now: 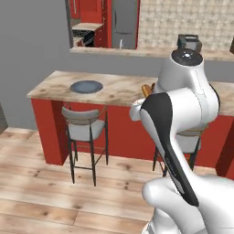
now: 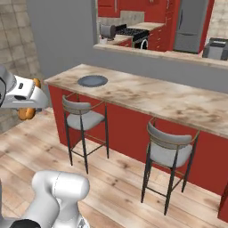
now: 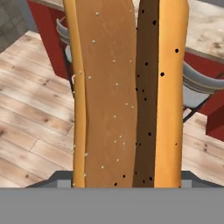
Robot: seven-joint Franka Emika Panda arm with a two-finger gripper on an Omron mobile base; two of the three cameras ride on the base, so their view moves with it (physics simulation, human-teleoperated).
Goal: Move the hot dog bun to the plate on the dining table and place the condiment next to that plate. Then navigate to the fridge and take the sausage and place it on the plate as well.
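Gripping the hot dog bun (image 3: 127,96) lengthwise, the claw (image 2: 27,106) hangs short of the dining table (image 2: 147,95); no writing shows.

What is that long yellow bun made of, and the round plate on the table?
The long tan-yellow split bun looks like baked bread: a matte golden crust speckled with tiny pale and dark seeds. The flat round blue-grey plate on the beige marbled dining table looks like glazed ceramic, smooth and evenly coloured, though it could be plastic; from here I cannot tell.
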